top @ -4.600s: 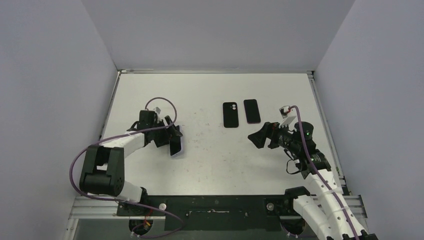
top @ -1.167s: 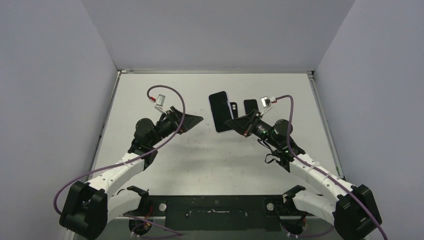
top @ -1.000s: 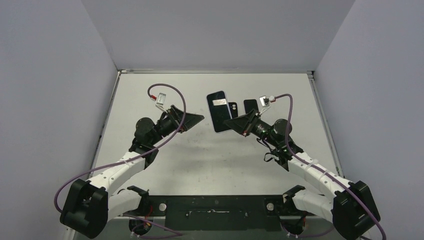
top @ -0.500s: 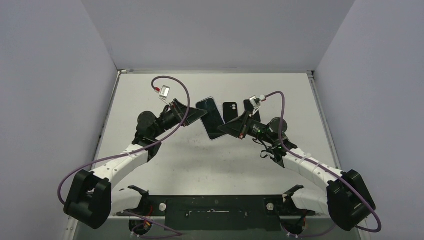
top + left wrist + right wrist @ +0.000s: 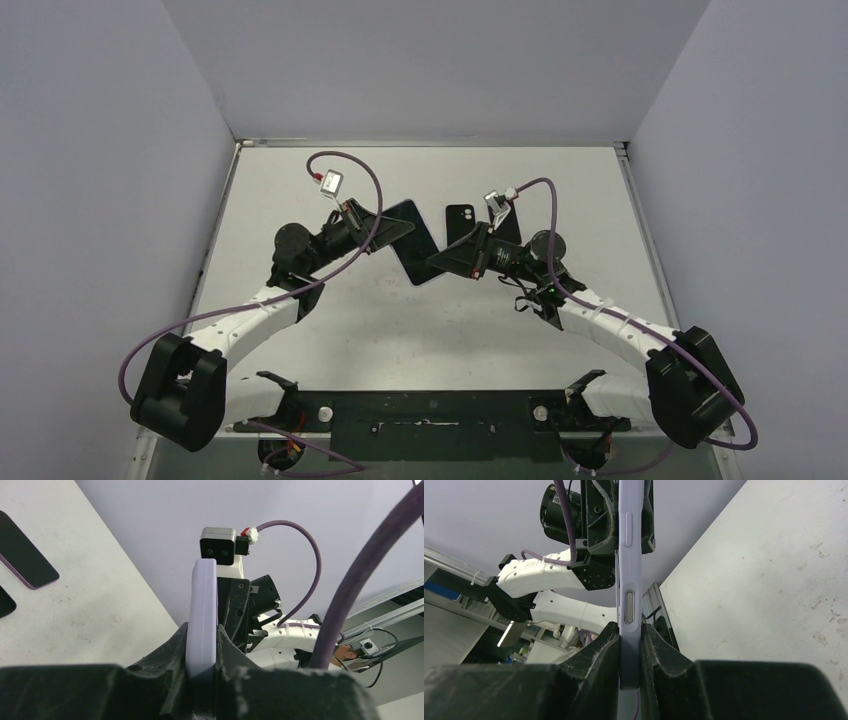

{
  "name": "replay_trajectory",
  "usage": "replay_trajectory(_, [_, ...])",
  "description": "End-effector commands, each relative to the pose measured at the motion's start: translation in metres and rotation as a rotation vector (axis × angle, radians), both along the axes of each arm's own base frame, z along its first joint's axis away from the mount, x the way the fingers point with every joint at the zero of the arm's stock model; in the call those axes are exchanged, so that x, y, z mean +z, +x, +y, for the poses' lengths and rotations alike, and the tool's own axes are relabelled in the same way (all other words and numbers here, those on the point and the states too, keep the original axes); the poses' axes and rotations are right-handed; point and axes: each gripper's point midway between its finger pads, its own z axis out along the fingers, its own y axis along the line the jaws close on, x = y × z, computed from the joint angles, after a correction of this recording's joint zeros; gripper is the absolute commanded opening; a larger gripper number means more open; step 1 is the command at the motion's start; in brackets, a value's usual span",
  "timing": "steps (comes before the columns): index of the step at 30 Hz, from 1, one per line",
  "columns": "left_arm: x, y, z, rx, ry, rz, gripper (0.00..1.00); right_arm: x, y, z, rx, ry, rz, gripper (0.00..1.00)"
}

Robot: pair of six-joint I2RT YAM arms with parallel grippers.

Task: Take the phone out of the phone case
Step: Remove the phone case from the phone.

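A phone with a dark screen (image 5: 413, 242) sits in a lavender phone case (image 5: 202, 595) and hangs tilted above the middle of the table. My left gripper (image 5: 393, 228) is shut on its upper left end; in the left wrist view the case edge is pinched between the fingers (image 5: 201, 630). From the other side my right gripper (image 5: 447, 262) is shut on the lower right end. The right wrist view shows the case's side buttons (image 5: 629, 555) rising out of that gripper (image 5: 629, 627).
A black phone-shaped piece with a camera cut-out (image 5: 461, 218) lies flat on the table to the right of the held phone. A dark slab with a purple edge (image 5: 24, 555) lies beside it, mostly hidden behind my right arm in the top view. Grey walls enclose the white table (image 5: 330, 320).
My right arm has carried the cased phone leftward and tilted it. My left gripper, open a second ago, has moved in and shut on the phone's other end.
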Motion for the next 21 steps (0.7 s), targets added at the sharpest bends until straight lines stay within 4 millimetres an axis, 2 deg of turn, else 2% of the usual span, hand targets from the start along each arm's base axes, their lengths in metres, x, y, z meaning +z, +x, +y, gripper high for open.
replay_trajectory(1, [0.034, -0.008, 0.003, -0.002, -0.058, -0.103, 0.0, 0.056, -0.003, 0.001, 0.0, 0.112, -0.201, 0.01])
replay_trajectory(3, [0.037, -0.005, 0.006, 0.025, -0.072, -0.091, 0.0, 0.054, 0.0, 0.0, -0.019, 0.1, -0.194, 0.06])
replay_trajectory(11, [0.044, 0.014, 0.021, 0.164, -0.138, 0.015, 0.0, 0.053, 0.005, -0.003, -0.071, 0.085, -0.205, 0.47])
replay_trajectory(15, [0.05, 0.019, 0.031, 0.222, -0.214, 0.062, 0.0, 0.051, 0.004, -0.003, -0.08, 0.08, -0.198, 0.64])
replay_trajectory(18, [0.055, 0.022, 0.038, 0.26, -0.26, 0.084, 0.0, 0.05, 0.003, -0.003, -0.094, 0.08, -0.199, 0.71])
replay_trajectory(21, [0.061, 0.023, 0.039, 0.268, -0.287, 0.083, 0.0, 0.051, 0.0, -0.002, -0.094, 0.082, -0.208, 0.73])
